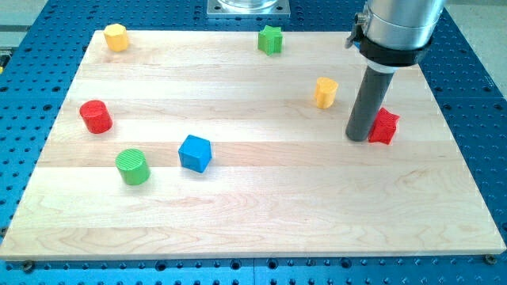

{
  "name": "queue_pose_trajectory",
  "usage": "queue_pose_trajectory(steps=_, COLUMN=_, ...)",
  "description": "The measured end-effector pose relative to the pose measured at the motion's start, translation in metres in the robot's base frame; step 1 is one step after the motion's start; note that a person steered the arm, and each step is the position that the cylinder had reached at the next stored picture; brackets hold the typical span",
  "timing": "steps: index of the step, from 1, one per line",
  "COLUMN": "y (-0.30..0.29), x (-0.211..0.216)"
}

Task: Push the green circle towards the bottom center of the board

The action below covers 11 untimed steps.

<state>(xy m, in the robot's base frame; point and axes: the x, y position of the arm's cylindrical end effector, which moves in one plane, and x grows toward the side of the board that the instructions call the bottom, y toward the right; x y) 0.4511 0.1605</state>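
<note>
Green circle [132, 166] upright, axis vertical

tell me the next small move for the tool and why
Probably slide my tip toward the view's left, aiming above and left of the green circle. It now rests beside the red block, far right of the circle, which must be pushed down-right toward bottom center.

One raised view; angled down over whole board [261, 229].
</note>
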Motion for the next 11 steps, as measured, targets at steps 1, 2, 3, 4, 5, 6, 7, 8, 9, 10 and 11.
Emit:
queue_pose_trajectory(steps=1, y=-0.007, x=0.007)
queue_pose_trajectory(steps=2, y=-0.068, x=0.000)
queue_pose_trajectory(steps=3, y=-0.131, x=-0.024)
queue_pose_trajectory(steps=4, y=-0.199, x=-0.025)
queue_pose_trajectory(steps=5, y=-0.260, x=-0.017)
queue_pose_trajectory(steps=6, y=-0.291, x=-0.002)
queue_pose_trajectory(steps=7, y=-0.347, x=0.001)
queue_pose_trajectory(steps=8, y=-0.353, x=0.034)
queue_pose_trajectory(steps=9, y=-0.313, x=0.049)
queue_pose_trajectory(steps=10, y=-0.354, x=0.066)
queue_pose_trajectory(steps=11, y=-0.342, x=0.075)
